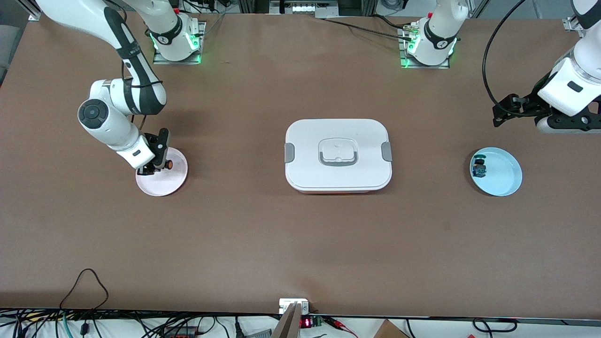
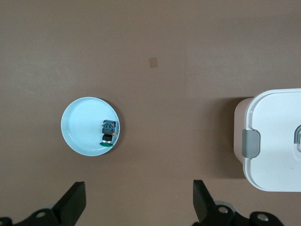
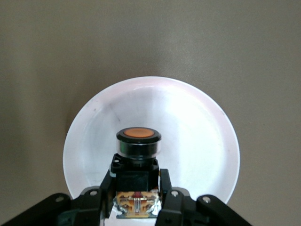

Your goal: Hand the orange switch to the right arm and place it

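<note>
Right under the right pincer (image 1: 157, 165) sits the round pale pink plate (image 1: 173, 180), so the handover looks done and it's just the drop-off left. Its jaws are clamped on the small black-bodied orange switch (image 3: 138, 155), orange tip facing out over the plate. Meanwhile the left pincer (image 2: 138, 207) waits wide open and empty, near the light blue plate (image 2: 77, 136).

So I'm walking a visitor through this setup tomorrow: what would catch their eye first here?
Probably the right gripper, shut on the orange switch over the pink plate at the right arm's end of the table. Next comes the big white lidded box at mid-table. The left gripper waits open in the air, near the blue plate holding a small blue-and-teal component.
</note>
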Robot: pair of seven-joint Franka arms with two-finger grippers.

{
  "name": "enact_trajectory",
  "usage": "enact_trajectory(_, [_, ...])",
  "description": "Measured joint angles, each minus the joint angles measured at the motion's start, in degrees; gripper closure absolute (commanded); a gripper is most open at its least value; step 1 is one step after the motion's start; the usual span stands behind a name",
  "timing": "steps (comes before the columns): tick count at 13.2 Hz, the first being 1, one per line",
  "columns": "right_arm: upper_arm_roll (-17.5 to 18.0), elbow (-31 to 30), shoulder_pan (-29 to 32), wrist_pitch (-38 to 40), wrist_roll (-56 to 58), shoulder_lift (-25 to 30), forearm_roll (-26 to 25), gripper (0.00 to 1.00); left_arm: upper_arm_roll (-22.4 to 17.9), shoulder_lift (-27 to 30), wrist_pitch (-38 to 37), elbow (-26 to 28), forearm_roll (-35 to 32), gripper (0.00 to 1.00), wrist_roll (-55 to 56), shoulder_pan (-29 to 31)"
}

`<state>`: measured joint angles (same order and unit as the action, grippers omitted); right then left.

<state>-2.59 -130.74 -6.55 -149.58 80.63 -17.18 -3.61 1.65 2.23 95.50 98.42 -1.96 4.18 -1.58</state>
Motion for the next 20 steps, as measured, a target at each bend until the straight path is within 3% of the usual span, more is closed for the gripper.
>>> enact_trajectory(5, [-0.22,-0.56,1.53,-3.67,2.99,-2.17,0.00,0.98,0.16,0.00,-0.68,-0.06,0.00,0.00,0.00,-0.09])
enact_trajectory(6, [-0.22,-0.56,1.65,-4.02,3.20,-2.42,0.00,0.86,0.27,0.00,-1.14,-0.11,0.00,0.00,0.00,-0.11])
enact_trajectory(7, [-0.22,-0.57,1.70,-4.35,3.28,-2.64,0.00,0.03,0.33,0.00,-1.27,-0.21,0.00,0.00,0.00,-0.13])
enact_trajectory(15, [-0.23,0.19,1.92,-2.97,3.19,-0.21,0.05,0.00,0.60,-0.37,-2.00,-1.59,0.00,0.00,0.00,-0.27])
enact_trajectory(20, [-0.09,10.34,1.71,12.60,-3.61,7.19,0.14,0.00,0.54,-0.40,-2.27,-1.60,0.00,0.00,0.00,-0.16])
